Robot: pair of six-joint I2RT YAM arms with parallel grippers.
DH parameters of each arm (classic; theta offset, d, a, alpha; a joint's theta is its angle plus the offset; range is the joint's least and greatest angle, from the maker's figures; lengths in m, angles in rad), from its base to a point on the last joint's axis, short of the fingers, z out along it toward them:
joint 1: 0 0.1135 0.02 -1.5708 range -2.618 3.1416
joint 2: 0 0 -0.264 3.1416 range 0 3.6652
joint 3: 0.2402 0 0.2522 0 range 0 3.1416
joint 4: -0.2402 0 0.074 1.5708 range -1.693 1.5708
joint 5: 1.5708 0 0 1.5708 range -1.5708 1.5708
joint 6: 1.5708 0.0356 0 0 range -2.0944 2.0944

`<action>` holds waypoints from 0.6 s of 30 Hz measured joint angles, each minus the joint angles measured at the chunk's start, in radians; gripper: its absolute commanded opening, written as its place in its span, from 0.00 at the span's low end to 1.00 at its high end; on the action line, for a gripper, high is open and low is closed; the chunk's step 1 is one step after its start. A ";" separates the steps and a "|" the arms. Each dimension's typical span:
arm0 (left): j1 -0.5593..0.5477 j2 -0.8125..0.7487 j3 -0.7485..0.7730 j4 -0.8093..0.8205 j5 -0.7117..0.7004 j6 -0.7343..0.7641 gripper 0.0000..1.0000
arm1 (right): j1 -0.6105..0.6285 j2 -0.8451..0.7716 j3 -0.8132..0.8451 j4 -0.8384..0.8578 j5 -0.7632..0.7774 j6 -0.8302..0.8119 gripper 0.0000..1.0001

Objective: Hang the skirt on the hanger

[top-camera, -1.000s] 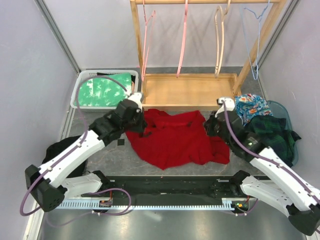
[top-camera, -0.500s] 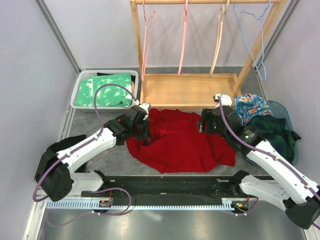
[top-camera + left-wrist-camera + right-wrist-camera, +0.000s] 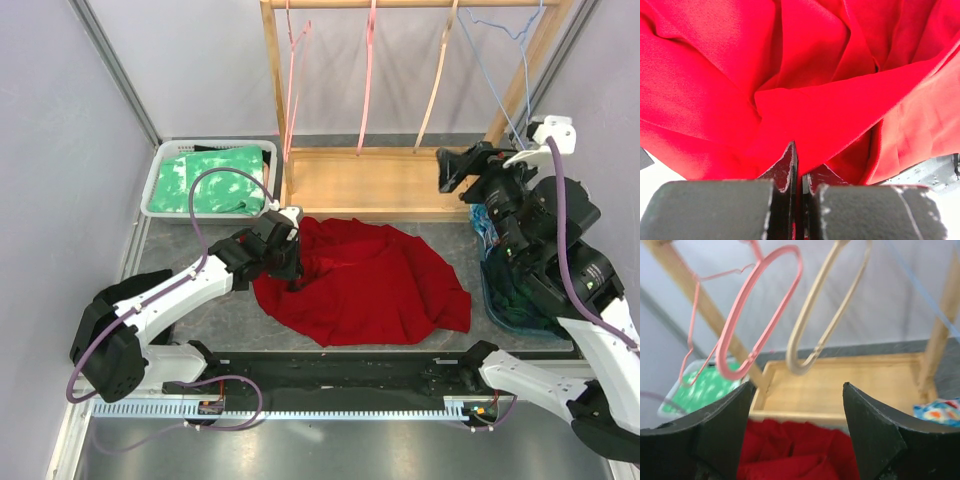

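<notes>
The red skirt (image 3: 360, 280) lies crumpled on the table in front of the wooden rack. My left gripper (image 3: 291, 266) is shut on the skirt's left edge, and in the left wrist view red fabric (image 3: 805, 75) is pinched between its closed fingers (image 3: 799, 160). My right gripper (image 3: 447, 170) hangs open and empty, raised near the rack's right side. Several hangers hang from the rack, among them a pink hanger (image 3: 367, 70) and a beige hanger (image 3: 434, 85). The right wrist view shows the pink hanger (image 3: 728, 374) and the beige hanger (image 3: 798, 370) ahead of the open gripper (image 3: 797, 390), with the skirt (image 3: 790, 460) below.
The rack's wooden base tray (image 3: 375, 180) sits behind the skirt. A white basket (image 3: 160, 205) with green cloth stands at the left. A heap of patterned clothes (image 3: 500, 212) lies at the right, partly behind my right arm. Dark cloth (image 3: 115, 292) lies at the left.
My right gripper opened, let go of the skirt's right side and rose up and right toward the rack. The skirt's right side dropped flat. My left gripper kept its hold.
</notes>
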 measured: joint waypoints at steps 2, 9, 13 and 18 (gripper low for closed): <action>0.000 0.000 0.000 0.002 0.006 0.000 0.02 | 0.000 0.008 0.005 0.035 0.084 -0.020 0.80; 0.000 0.000 0.000 0.011 0.030 0.000 0.02 | -0.060 0.121 0.109 0.102 0.204 -0.093 0.84; 0.000 0.000 0.000 0.024 0.039 0.000 0.02 | -0.187 0.250 0.226 0.106 0.136 -0.115 0.86; 0.000 0.000 0.000 0.026 0.054 0.000 0.02 | -0.389 0.416 0.334 0.101 -0.029 -0.098 0.85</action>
